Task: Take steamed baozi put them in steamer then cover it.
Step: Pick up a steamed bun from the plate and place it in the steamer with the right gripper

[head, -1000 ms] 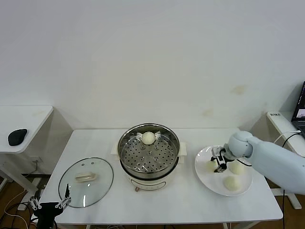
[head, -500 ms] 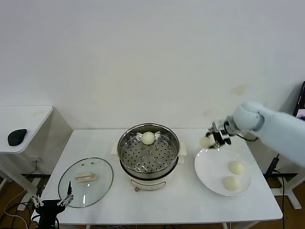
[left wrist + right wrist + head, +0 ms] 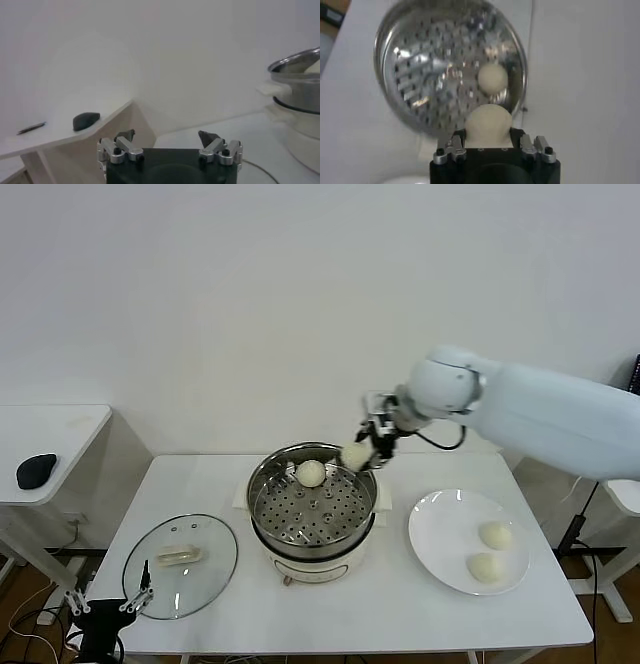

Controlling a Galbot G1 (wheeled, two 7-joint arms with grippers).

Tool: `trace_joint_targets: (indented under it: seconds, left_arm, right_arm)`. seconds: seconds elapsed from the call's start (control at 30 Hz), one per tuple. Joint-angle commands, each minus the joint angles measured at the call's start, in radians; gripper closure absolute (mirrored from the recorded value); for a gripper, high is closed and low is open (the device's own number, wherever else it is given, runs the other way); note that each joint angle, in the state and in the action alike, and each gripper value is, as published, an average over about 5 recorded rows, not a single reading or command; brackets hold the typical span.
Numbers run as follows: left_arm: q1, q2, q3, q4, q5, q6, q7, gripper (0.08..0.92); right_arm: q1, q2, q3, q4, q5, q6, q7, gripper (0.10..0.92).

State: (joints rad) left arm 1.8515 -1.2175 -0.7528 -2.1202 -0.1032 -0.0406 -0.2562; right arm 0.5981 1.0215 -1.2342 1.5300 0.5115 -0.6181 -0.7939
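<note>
Black computer mouse [image 3: 36, 470] is lying on the side desk at far left. Left claw [image 3: 106, 613] is hanging wide below the white surface [image 3: 200, 474], near the clear glass cover [image 3: 181, 565]. Shiny perforated steel steamer [image 3: 312, 506] is holding one pale round baozi [image 3: 311, 473]. Right claw [image 3: 376, 440] is gripping a second baozi [image 3: 355, 455] above its rim. Two more [image 3: 495, 535] are sitting on the white plate [image 3: 440, 534]. No writing is legible.

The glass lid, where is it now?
In the head view the glass lid lies flat on the table, on the robot's left beside the steamer, with the left tool just in front of it.
</note>
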Motion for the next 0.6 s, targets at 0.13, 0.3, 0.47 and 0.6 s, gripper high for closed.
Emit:
trace_joint_targets:
  seconds: [0.13,0.3,0.47,0.6]
  left_arm:
    - [0.001,-0.013,0.003,-0.002,0.008,-0.001,0.0,0.177]
    - [-0.005,-0.016,0.008,0.0,0.009,-0.001,0.0,0.177]
    - [-0.006,-0.014,0.008,0.003,0.009,-0.003,0.0,0.177]
    - [-0.006,-0.012,0.005,0.006,0.008,-0.004,-0.001,0.177]
  right_arm:
    - [-0.097,0.266,-0.043,-0.126,0.112,-0.109,0.134,0.46]
    - [-0.127,0.302,-0.041,-0.178,0.104,-0.109,0.149,0.457]
    - [-0.158,0.33,-0.037,-0.224,0.094,-0.109,0.152,0.457]
    - [-0.178,0.348,-0.033,-0.248,0.085,-0.109,0.155,0.457]
